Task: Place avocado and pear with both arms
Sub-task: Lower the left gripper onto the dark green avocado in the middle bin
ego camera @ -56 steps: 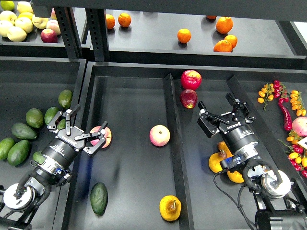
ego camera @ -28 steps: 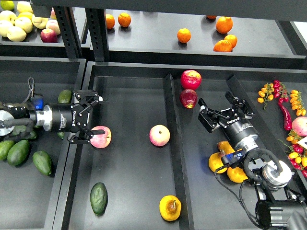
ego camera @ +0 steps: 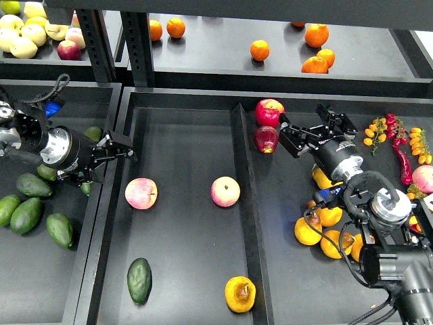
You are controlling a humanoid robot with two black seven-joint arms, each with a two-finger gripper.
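Left pincer [ego camera: 116,157] spread, empty; right pincer [ego camera: 316,126] likewise.

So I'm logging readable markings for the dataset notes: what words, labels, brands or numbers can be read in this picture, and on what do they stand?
Right gripper: small white lettering on the black body behind the fingers, too small and blurred to read.
Left gripper: no lettering shows in the head view.
Avocado, pear, apples and oranges: no stickers or labels.
White tag at the right edge: cut off, unreadable.
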